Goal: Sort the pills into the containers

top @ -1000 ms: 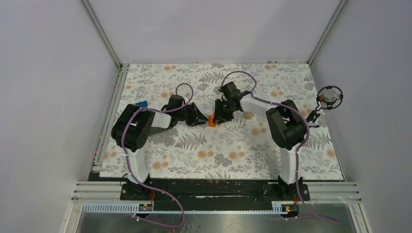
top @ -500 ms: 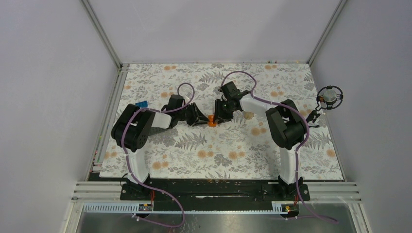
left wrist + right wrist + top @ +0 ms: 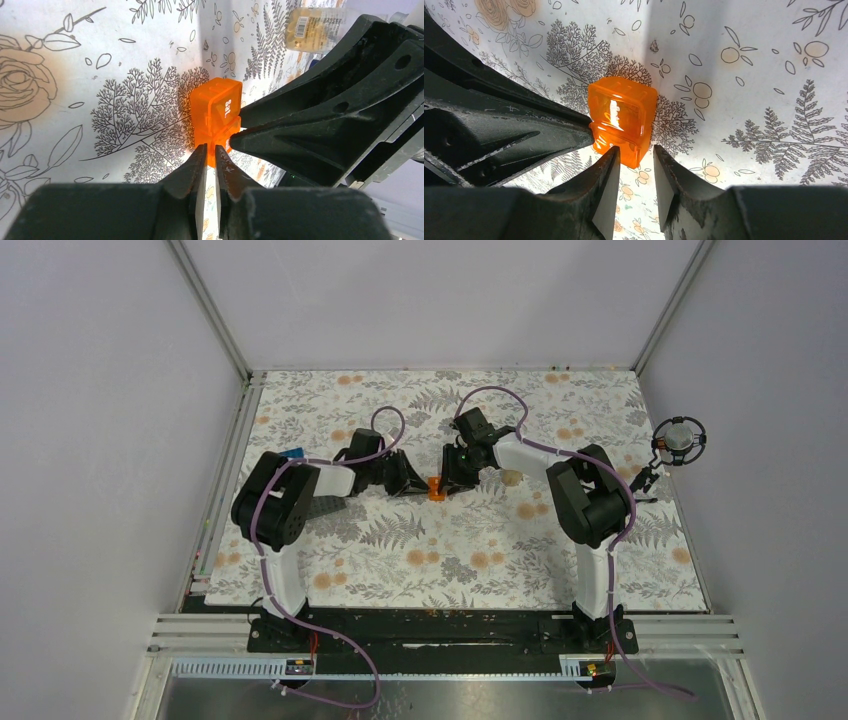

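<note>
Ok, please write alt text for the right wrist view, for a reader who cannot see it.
A small translucent orange plastic box lies on a floral-print table cover, its near end between the black fingertips of the right gripper. The black left gripper reaches in from the picture's left edge and touches the box's side.

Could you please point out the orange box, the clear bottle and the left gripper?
orange box (image 3: 621,112): right wrist view, on its top face.
clear bottle (image 3: 315,31): left wrist view, on its side.
left gripper (image 3: 210,149): left wrist view, between its fingertips.
</note>
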Tool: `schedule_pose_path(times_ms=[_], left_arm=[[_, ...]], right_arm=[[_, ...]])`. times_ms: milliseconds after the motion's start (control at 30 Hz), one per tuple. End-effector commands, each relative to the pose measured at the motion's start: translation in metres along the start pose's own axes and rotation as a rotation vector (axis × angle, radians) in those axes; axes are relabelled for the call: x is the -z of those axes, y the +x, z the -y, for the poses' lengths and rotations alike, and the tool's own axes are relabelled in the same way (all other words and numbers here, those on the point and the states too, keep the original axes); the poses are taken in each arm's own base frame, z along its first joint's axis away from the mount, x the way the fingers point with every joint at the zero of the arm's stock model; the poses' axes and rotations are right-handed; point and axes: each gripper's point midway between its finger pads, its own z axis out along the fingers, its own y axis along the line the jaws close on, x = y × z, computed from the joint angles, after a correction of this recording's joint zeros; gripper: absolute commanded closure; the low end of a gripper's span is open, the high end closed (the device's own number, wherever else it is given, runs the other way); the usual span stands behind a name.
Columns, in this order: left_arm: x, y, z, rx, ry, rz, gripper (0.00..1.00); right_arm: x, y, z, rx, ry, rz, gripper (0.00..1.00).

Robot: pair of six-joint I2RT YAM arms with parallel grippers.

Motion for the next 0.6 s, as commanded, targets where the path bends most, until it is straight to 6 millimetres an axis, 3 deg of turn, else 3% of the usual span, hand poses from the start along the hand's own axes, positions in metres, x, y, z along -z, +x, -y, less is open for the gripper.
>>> schedule_pose_path(times_ms=[0,400,500,567], left_arm=[[-0.004,0.002,-0.019,-0.009,-0.079,-0.029,0.92],[-0.003,0.02,-0.046,-0.039,-0.202,-0.088,0.97],[-0.004,0.018,-0.043,-0.045,-0.193,-0.079,0.97],[-0.002,0.01,-0.03,-0.048,-0.162,-0.046,0.96]], right_arm=[[-0.012,0.011,0.013,-0.011,0.059,-0.04,0.63],[-0.013,0.011,0.009,-0.039,0.05,-0.043,0.66],[-0.012,0.011,0.009,-0.044,0.051,-0.042,0.66],[-0.007,0.008,0.006,-0.042,0.049,-0.028,0.66]])
